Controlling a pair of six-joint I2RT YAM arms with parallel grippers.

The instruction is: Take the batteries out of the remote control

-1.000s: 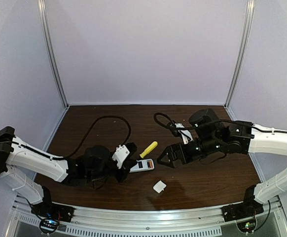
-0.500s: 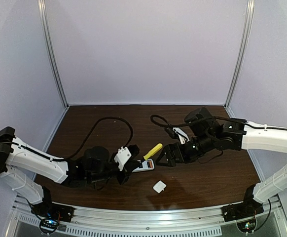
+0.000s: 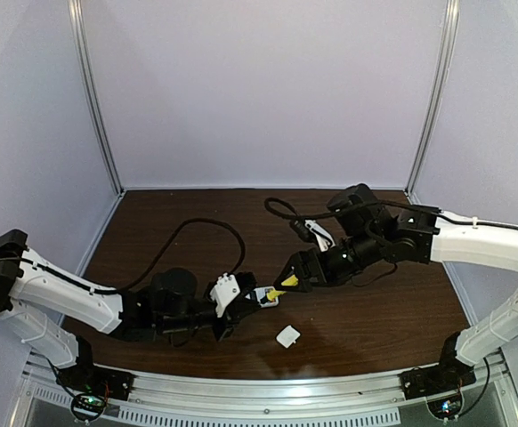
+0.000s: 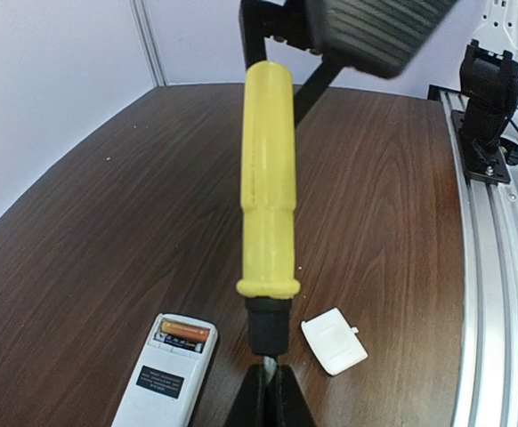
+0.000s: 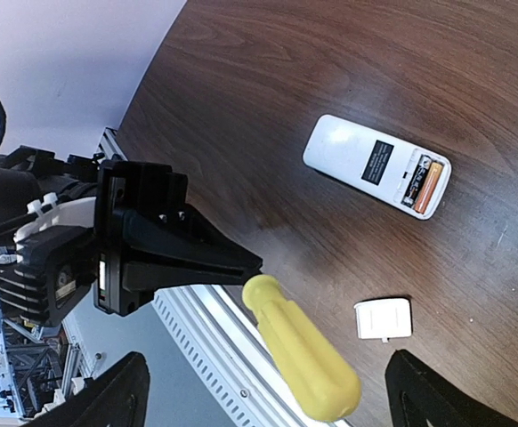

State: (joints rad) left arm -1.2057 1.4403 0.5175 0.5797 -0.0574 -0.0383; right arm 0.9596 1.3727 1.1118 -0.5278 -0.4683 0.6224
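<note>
The remote control (image 4: 165, 374) lies back up on the table with its battery bay open. One orange battery (image 4: 185, 332) shows in the bay; a second one I cannot make out. The remote (image 5: 366, 165) and battery (image 5: 428, 185) also show in the right wrist view. My left gripper (image 4: 268, 382) is shut on the metal shaft of the yellow-handled screwdriver (image 4: 268, 178) and holds it above the table. My right gripper (image 5: 272, 378) is open, with its fingers wide on either side of the handle's end (image 5: 317, 374), not touching it. From above, both grippers (image 3: 246, 302) (image 3: 290, 280) meet over the remote.
The small white square cover (image 4: 334, 345) lies loose on the table to the right of the remote, also seen from above (image 3: 287, 336) and in the right wrist view (image 5: 384, 318). The metal rail (image 4: 495, 267) runs along the table's near edge. Black cables (image 3: 206, 227) lie behind the arms.
My right gripper has moved left until its open fingers flank the screwdriver's handle. My left gripper has moved right and raised the screwdriver towards it, covering most of the remote from above.
</note>
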